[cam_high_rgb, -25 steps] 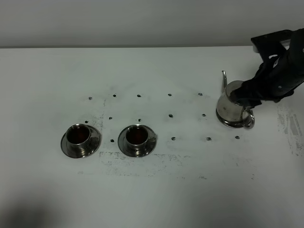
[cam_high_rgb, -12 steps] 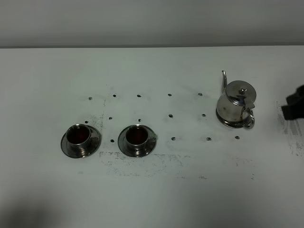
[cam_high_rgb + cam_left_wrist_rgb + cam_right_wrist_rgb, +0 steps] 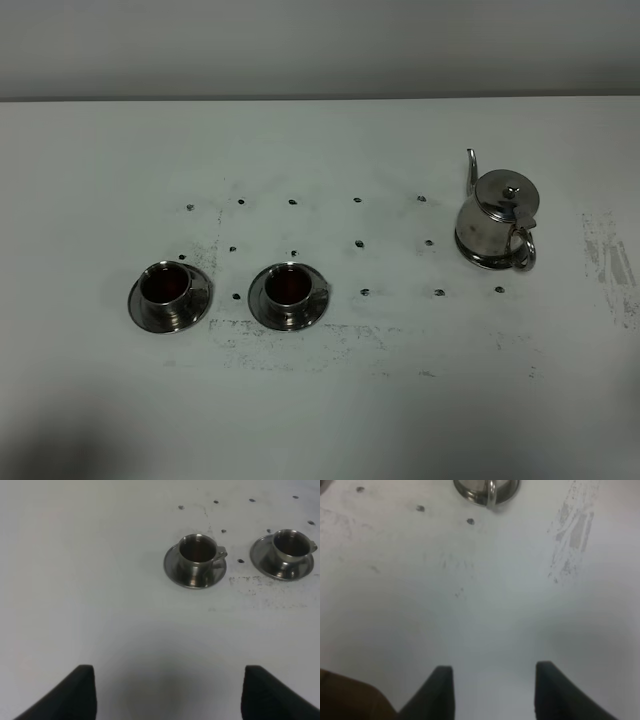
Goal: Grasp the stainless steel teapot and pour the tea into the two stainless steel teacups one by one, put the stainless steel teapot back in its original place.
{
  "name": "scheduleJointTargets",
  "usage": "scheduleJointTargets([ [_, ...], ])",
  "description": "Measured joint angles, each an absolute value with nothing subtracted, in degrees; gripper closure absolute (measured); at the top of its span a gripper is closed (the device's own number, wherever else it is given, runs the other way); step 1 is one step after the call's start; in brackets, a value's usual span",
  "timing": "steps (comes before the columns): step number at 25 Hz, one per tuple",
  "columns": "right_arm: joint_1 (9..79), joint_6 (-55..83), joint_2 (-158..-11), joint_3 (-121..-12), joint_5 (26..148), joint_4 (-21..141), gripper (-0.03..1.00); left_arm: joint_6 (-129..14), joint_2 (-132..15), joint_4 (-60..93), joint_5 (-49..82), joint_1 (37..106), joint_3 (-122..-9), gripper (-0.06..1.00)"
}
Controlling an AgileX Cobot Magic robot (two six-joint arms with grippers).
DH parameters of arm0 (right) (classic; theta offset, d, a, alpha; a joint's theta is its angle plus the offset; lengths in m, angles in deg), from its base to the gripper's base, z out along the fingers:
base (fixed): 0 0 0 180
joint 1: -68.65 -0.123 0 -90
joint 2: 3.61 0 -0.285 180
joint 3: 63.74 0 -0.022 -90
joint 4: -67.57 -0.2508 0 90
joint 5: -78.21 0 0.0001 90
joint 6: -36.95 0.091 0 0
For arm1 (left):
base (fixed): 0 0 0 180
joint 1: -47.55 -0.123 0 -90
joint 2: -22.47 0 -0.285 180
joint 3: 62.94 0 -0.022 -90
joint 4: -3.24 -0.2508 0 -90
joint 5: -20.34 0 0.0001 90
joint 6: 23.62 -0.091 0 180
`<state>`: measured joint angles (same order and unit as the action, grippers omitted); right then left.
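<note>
The stainless steel teapot [image 3: 495, 225] stands upright at the right of the table, spout to the back and loop handle to the front. A thin steel rim at its base [image 3: 487, 263] looks like the round disc, mostly hidden under the pot. The two stainless steel teacups [image 3: 168, 288] [image 3: 289, 290] sit on saucers at front left, each holding dark reddish tea [image 3: 165, 283]. No gripper shows in the exterior view. My left gripper [image 3: 170, 695] is open and empty, well short of the cups [image 3: 197, 554] [image 3: 291, 546]. My right gripper [image 3: 492, 690] is open and empty, well back from the teapot's base [image 3: 487, 489].
The white table [image 3: 400, 400] has a grid of small dark dots [image 3: 358, 243] between cups and teapot. Scuffed grey marks lie in front of the cups [image 3: 300, 345] and to the right of the teapot [image 3: 610, 260].
My right arm has let go of the teapot, drawn back to the right and left the exterior view. The teapot stands free where it was. The cups have not moved.
</note>
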<state>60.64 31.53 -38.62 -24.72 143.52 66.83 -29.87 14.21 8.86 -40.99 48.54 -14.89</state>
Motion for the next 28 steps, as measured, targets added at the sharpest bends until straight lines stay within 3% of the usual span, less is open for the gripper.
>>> scheduleJointTargets([
  [6, 60.64, 32.04, -30.23, -16.82, 142.39, 66.68, 0.68, -29.87, 14.21, 8.86, -40.99, 48.54, -14.89, 0.36],
  [18, 60.64, 34.30, -12.38, -16.55, 142.00, 67.57, 0.75, -29.87, 14.21, 8.86, -40.99, 48.54, -14.89, 0.36],
  [28, 60.64, 34.37, -11.02, -16.55, 142.00, 67.57, 0.75, -29.87, 14.21, 8.86, -40.99, 48.54, -14.89, 0.36],
])
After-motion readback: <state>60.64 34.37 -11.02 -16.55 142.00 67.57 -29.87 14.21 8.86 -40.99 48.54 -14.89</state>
